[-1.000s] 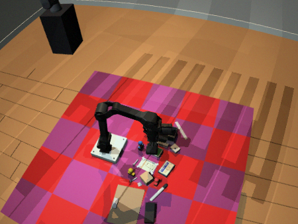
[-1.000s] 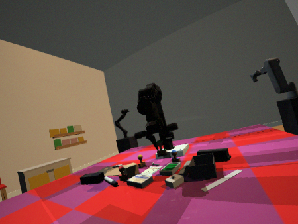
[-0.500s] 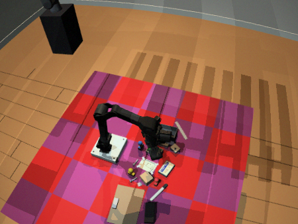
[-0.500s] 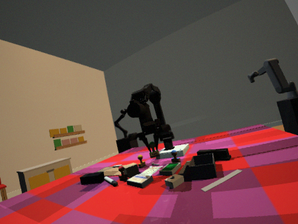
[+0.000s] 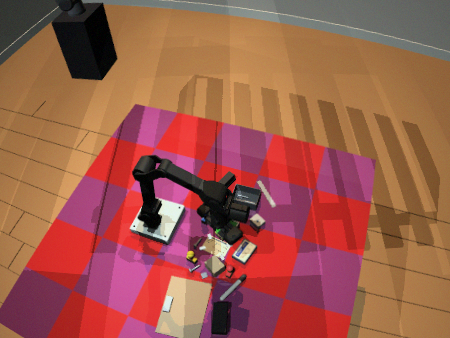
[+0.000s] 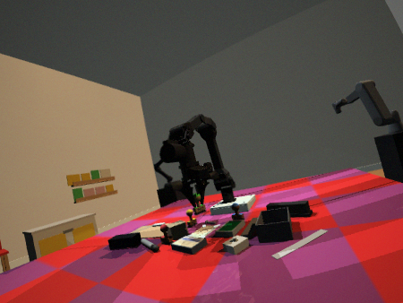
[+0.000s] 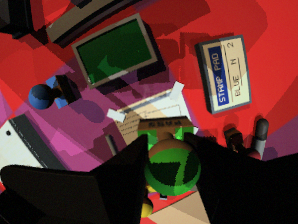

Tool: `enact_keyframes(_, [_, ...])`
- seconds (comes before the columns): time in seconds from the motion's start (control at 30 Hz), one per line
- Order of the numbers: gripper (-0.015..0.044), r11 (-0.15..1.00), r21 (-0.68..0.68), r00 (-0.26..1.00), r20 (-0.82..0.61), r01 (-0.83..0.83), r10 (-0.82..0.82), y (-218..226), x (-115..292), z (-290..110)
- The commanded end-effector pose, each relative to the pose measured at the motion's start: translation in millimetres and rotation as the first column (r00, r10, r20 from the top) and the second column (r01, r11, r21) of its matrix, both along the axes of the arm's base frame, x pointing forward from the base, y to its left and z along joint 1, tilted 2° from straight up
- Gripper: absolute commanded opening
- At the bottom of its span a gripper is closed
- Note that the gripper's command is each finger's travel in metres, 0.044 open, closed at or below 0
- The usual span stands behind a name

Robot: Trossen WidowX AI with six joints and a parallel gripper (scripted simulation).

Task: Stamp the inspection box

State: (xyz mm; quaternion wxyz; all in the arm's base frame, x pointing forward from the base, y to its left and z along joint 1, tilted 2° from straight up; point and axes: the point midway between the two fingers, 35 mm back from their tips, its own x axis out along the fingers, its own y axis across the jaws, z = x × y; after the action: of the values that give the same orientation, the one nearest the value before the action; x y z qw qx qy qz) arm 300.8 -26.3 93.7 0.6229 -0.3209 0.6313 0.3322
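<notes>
My gripper (image 7: 165, 137) clamps the green-knobbed wooden stamp (image 7: 169, 169) above the white paper card (image 7: 156, 111); any tilt could smear the print outside the box.

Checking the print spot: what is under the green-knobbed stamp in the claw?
The white card lies below the green-knobbed stamp, held in the claw. The stamp hides the card directly beneath, so contact can't be judged.

The single arm (image 5: 175, 175) rises from its base, bends at the elbow and reaches out, its wrist turned downward. The hand (image 7: 172, 145) points straight down, its two fingers clamped on the green-knobbed stamp (image 7: 172, 171), held above the tabletop.
</notes>
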Motion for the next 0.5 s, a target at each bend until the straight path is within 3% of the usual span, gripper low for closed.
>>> enact_keyframes(0.0, [0.0000,0.993,-0.002,0.993,-0.005,-0.121,0.121,-10.5,-2.5,-0.1])
enact_keyframes(0.47, [0.0000,0.982,0.000,0.982,-0.005,-0.187,0.187,-16.2,-3.0,-5.8])
